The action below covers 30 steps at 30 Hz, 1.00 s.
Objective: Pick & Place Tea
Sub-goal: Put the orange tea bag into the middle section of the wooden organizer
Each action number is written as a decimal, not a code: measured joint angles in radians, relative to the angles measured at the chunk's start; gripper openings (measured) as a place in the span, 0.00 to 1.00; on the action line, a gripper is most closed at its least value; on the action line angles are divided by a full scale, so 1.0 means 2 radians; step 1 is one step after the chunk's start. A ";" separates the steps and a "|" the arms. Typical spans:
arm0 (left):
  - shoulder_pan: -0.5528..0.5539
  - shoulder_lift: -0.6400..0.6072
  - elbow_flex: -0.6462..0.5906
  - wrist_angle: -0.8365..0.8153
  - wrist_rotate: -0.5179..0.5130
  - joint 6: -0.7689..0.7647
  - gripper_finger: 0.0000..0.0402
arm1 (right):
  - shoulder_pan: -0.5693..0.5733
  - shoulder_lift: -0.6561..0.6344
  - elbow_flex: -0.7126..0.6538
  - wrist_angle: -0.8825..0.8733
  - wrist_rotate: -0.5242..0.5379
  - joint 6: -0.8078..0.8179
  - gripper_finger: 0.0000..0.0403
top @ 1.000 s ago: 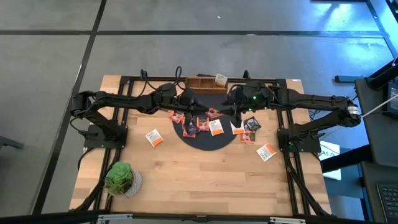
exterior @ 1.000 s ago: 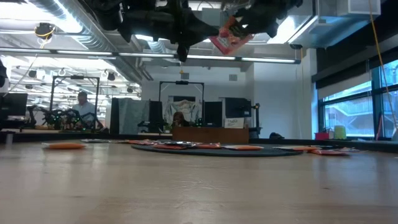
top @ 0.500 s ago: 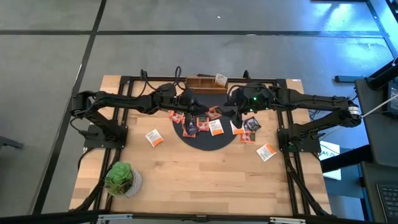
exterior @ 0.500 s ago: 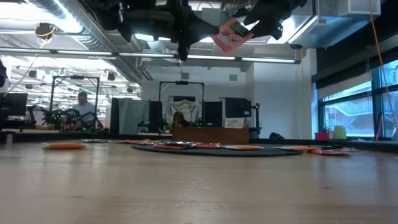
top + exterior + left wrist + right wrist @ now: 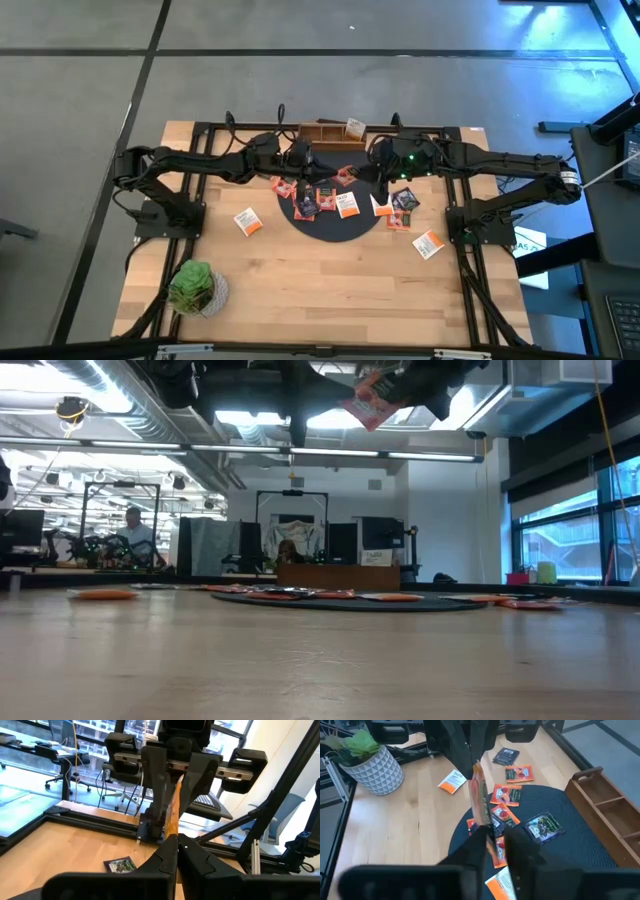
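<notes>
Compartments of the wooden tray (image 5: 325, 133) at the tabletop's far edge are holding 1 white packet (image 5: 354, 127), while the other tea packets (image 5: 347, 205) are lying on and around the black round mat (image 5: 335, 222) mid-table, 1 orange-and-white packet (image 5: 247, 221) toward the left edge. Above the mat's far rim the left gripper (image 5: 496, 836) is pinching an orange-red packet (image 5: 481, 800) upright, and the right gripper (image 5: 177, 851) is closing its jaws on it. Near the front-left corner a green plant (image 5: 195, 285) is sitting; beyond the table, desks, monitors and a seated person (image 5: 131, 528) are showing.
</notes>
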 joint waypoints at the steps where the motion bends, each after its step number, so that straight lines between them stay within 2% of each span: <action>1: 0.000 0.000 0.000 0.000 0.000 0.000 0.02 | 0.000 0.000 0.000 0.000 0.000 0.000 0.12; 5: 0.000 0.000 0.000 -0.002 -0.001 0.000 0.01 | 0.000 0.000 0.000 0.000 0.000 -0.016 0.02; 10: 0.000 0.000 0.000 -0.004 -0.001 0.000 0.03 | 0.000 0.000 0.000 0.004 0.000 -0.023 0.02; 15: 0.001 -0.001 0.000 -0.025 -0.001 0.000 0.11 | 0.000 0.000 0.000 0.004 0.005 -0.023 0.01; 22: 0.024 -0.041 0.000 -0.198 -0.001 -0.010 0.22 | -0.030 0.001 0.000 0.004 0.062 -0.022 0.01; 30: 0.055 -0.104 0.000 -0.345 -0.017 -0.008 0.24 | -0.114 0.051 0.000 0.015 0.053 -0.107 0.01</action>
